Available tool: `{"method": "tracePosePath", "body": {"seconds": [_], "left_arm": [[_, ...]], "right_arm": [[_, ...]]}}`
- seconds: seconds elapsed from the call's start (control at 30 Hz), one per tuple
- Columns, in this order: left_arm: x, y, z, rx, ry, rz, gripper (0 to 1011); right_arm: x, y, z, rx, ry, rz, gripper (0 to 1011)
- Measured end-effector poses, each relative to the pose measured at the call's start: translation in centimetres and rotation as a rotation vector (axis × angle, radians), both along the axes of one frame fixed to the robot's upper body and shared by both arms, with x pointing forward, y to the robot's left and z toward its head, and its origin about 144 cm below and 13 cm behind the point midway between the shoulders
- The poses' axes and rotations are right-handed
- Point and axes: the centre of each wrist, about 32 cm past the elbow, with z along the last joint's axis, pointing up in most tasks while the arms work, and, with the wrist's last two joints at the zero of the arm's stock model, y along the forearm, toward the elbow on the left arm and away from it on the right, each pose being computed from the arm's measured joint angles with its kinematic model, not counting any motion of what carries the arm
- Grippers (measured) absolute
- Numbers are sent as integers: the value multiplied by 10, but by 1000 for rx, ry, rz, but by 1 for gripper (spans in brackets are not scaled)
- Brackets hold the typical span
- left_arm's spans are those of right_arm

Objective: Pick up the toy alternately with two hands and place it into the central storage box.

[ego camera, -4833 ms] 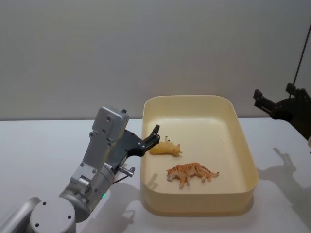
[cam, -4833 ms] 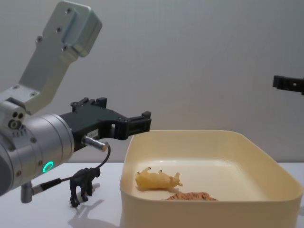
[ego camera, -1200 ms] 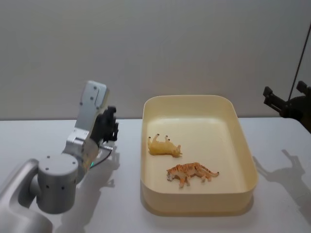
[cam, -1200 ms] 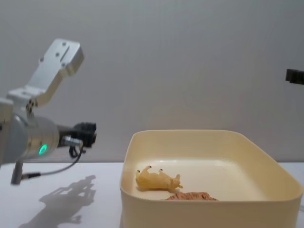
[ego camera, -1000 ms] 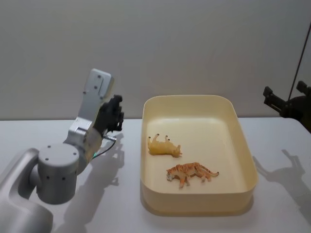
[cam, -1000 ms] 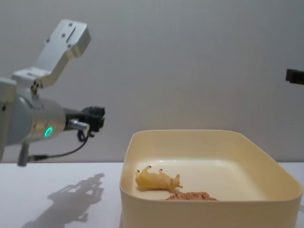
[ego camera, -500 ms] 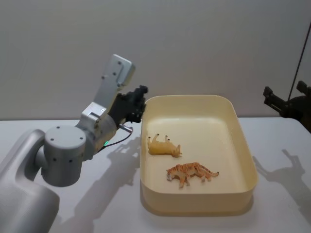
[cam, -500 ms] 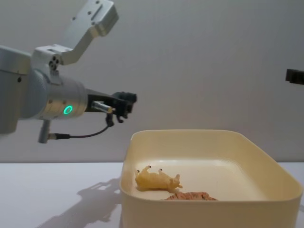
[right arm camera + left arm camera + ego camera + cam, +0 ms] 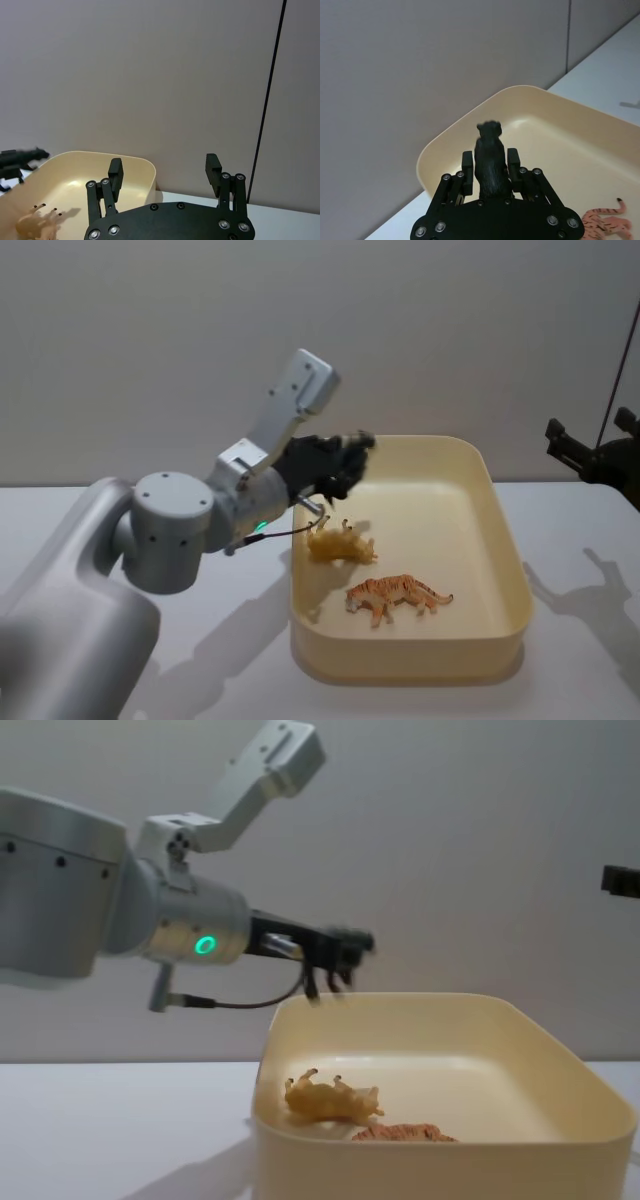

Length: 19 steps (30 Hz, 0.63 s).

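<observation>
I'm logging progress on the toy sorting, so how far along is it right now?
Two toys already lie in the storage box: a yellow animal and a tiger. In hand: the left gripper has its fingers shut on a black animal, raised over the box's left rim. Left to do: release it inside. The right gripper is open, out to the right of the box.

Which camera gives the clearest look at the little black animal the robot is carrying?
The left wrist view: the black toy animal sits close up between the left gripper's fingers, seen from behind. The head view and chest view show it small and blurred above the storage box; the right wrist view catches it far off.
</observation>
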Motion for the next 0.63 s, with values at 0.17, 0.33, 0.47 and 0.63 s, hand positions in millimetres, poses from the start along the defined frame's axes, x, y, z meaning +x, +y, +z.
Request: {"method": "tracePosePath", "body": {"seconds": [0.17, 0.33, 0.47, 0.63], "left_arm": [[11, -9, 0, -6, 26, -83, 556], [20, -17, 0, -12, 44, -140, 695], [25, -22, -1, -14, 56, -175, 809], [29, -27, -1, -17, 68, -208, 965]], "right_arm": [[0, 0, 0, 0, 0, 0, 1001], [0, 0, 0, 0, 0, 0, 1001], [0, 0, 0, 0, 0, 0, 1001], [0, 0, 0, 0, 0, 0, 1001]]}}
